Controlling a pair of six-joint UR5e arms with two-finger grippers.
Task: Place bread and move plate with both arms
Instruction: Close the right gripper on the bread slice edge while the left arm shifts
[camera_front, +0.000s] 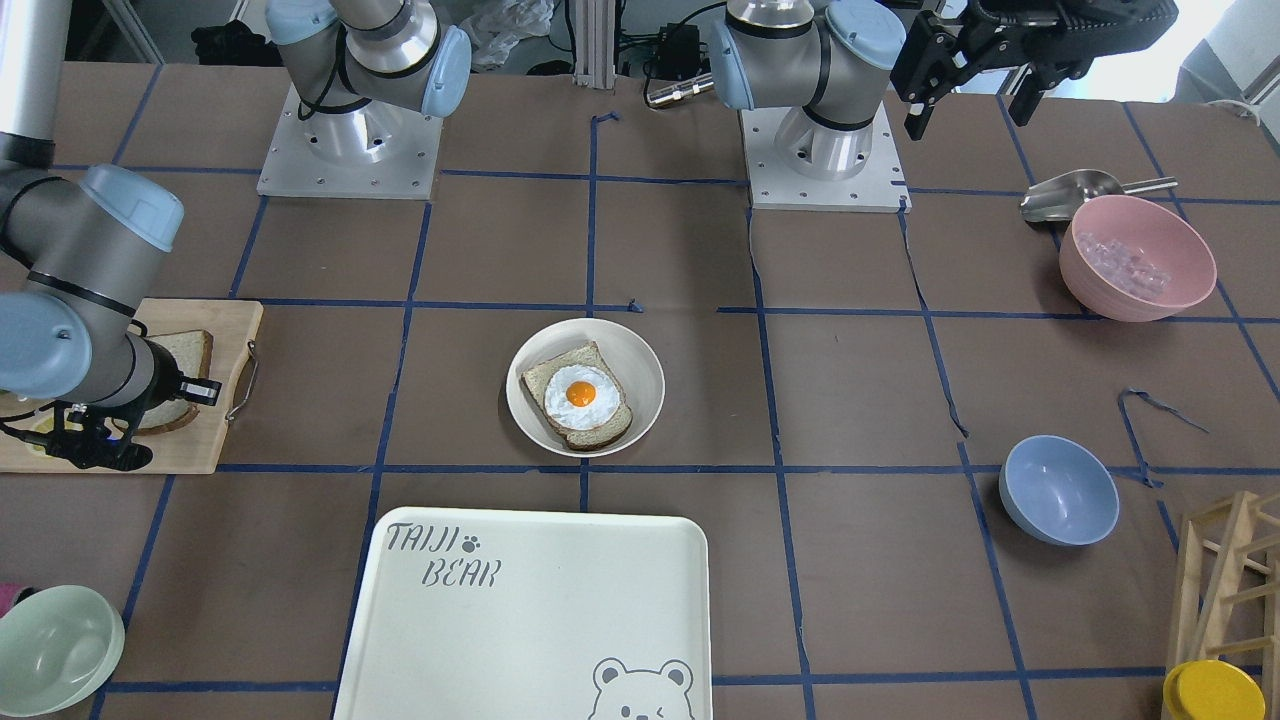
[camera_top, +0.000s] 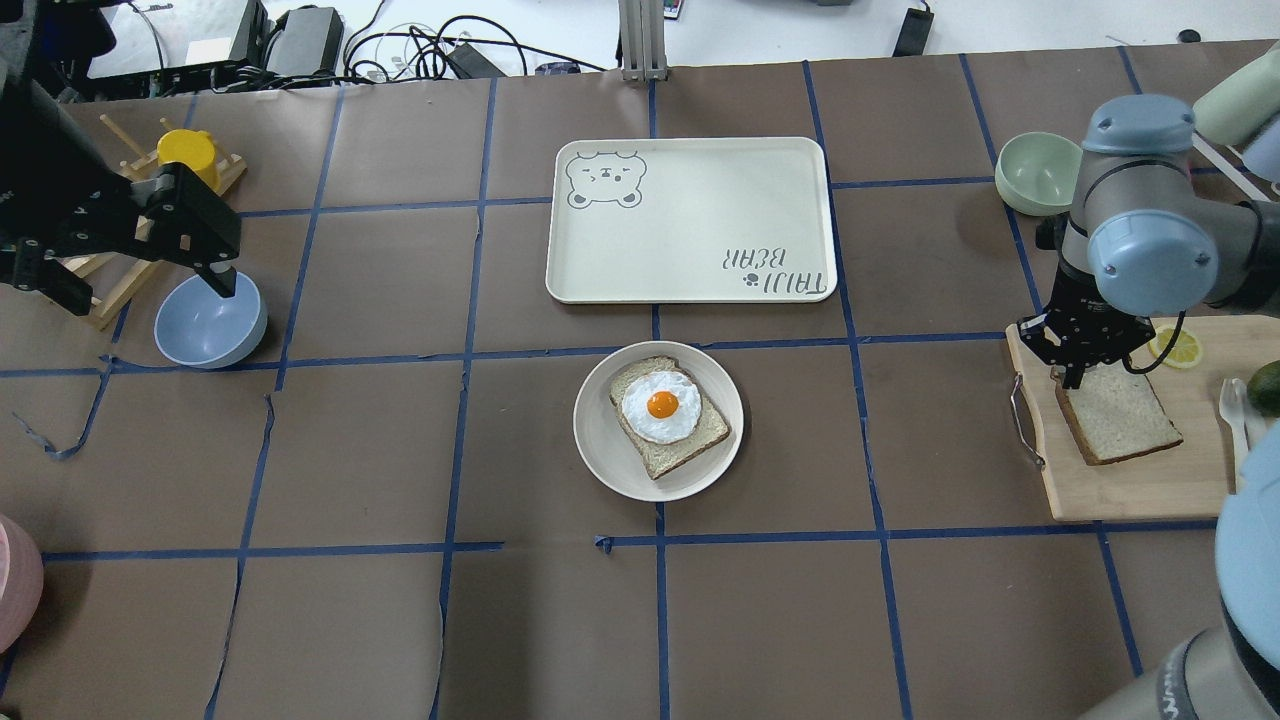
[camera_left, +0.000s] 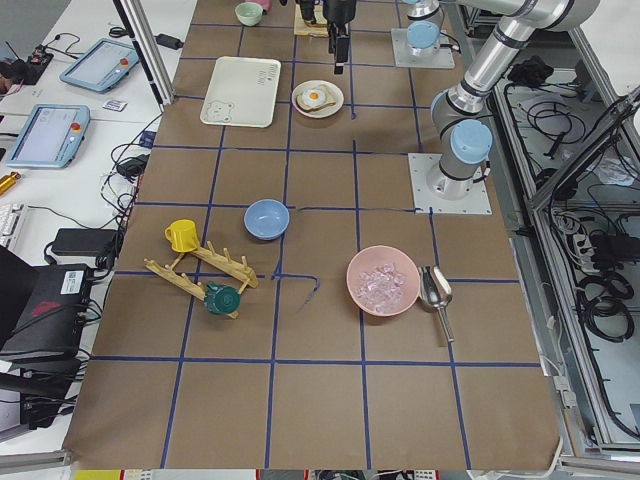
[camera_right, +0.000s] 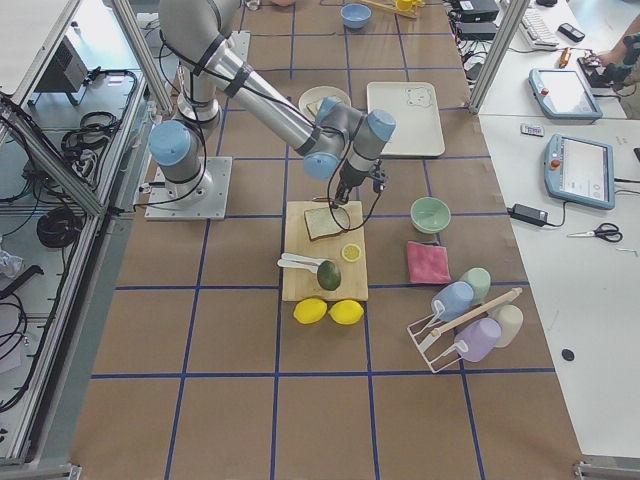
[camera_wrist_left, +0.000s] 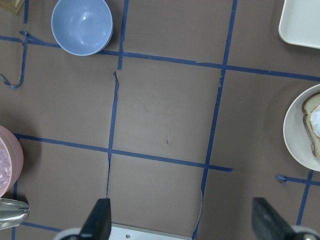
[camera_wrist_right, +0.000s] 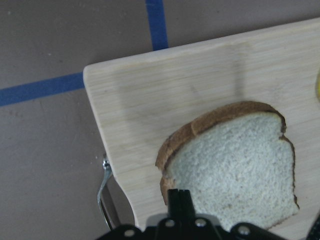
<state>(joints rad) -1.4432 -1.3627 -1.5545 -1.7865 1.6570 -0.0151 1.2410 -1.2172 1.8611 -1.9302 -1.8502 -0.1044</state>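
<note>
On my left wrist feed the left gripper (camera_wrist_left: 182, 220) hangs over bare brown table (camera_wrist_left: 160, 110), its fingers spread wide with nothing between them. A blue bowl (camera_wrist_left: 81, 25) sits at the top and the plate (camera_wrist_left: 295, 135) just shows at the right edge, well apart from the fingers. On the right wrist feed the right gripper (camera_wrist_right: 178, 200) has its fingers drawn tight together, tips at the near edge of the bread (camera_wrist_right: 235, 160), which lies on a wooden cutting board (camera_wrist_right: 150, 90). I cannot tell if they pinch the crust. From overhead, the plate sits mid-table holding an egg-topped slice (camera_top: 668, 415), with the bear tray (camera_top: 690, 240) just beyond it. The bread is far off to the right on its board, under the right gripper. The front-facing view mirrors this, with the left gripper raised near its base. The right-side view shows the near arm bent down over the board.
</note>
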